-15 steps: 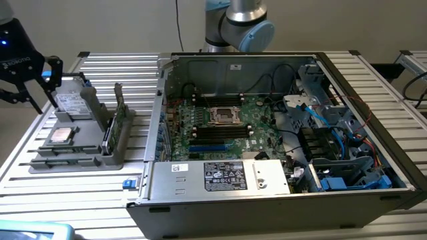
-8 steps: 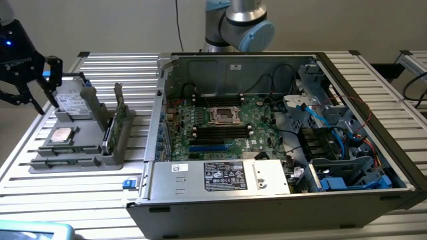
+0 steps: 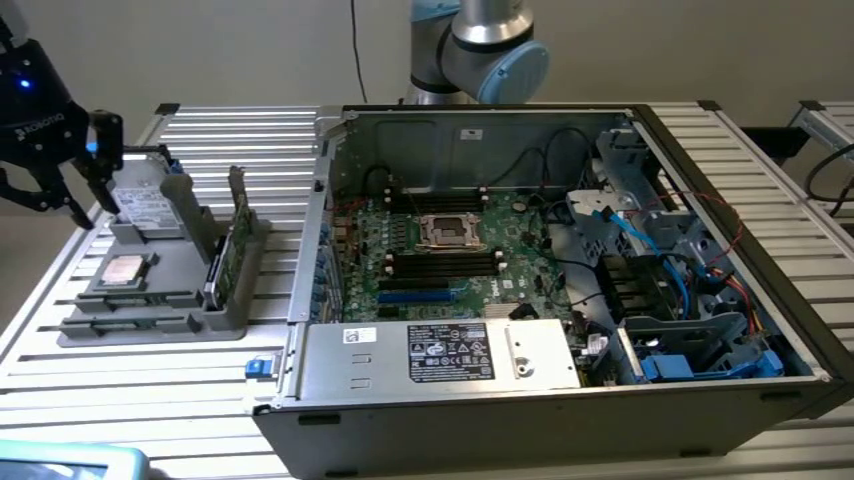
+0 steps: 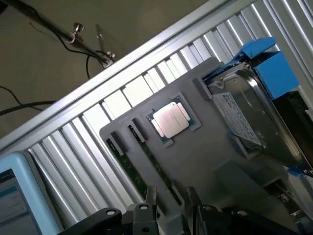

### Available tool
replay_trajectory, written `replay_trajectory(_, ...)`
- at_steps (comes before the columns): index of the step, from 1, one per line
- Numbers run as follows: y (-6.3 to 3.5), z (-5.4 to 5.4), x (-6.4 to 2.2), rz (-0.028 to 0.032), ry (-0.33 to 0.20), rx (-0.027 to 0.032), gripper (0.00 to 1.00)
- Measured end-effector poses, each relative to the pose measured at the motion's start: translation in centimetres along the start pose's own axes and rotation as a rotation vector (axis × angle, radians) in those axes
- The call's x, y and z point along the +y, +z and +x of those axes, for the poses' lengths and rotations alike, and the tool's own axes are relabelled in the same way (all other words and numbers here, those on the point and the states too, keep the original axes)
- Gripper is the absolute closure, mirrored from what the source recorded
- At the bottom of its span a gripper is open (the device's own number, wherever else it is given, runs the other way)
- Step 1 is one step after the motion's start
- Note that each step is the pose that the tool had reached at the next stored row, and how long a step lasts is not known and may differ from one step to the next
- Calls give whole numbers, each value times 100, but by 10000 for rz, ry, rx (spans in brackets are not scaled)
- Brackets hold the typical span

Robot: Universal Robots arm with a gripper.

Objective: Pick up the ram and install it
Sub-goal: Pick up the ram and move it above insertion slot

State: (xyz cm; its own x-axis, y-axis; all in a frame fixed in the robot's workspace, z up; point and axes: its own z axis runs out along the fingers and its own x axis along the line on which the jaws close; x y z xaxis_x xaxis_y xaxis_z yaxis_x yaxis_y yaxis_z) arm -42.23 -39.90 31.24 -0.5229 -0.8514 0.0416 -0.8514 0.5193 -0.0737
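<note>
arm (image 3: 483, 48): grey-and-blue joint sitting up at the back
hand (image 3: 60, 200): hanging at the exterior view's left, pointing down, fingers part open, empty

Exterior camera set high and well back, looking down at a slant across the slatted worktop (image 3: 147, 400); open computer case (image 3: 400, 430) mid-frame, grey tray (image 3: 147, 325) at the exterior view's left. Wrist camera sits behind the gripper (image 3: 56, 200), close over that tray, facing down at a tilt. Shared ground: tray, silver processor (image 3: 124, 268), hard drive (image 3: 140, 200), adjoining slats.
</note>
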Motion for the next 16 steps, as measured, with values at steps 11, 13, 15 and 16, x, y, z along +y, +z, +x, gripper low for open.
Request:
replay_trajectory(11, -1, 1, 2, 99, -2000, -120, 64)
replay_trajectory(13, 0, 2, 3, 118, -2353, -141, 64)
replay_trajectory(15, 0, 2, 4, 140, -2712, -155, 64)
replay_trajectory(16, 0, 2, 5, 156, -2878, -147, 64)
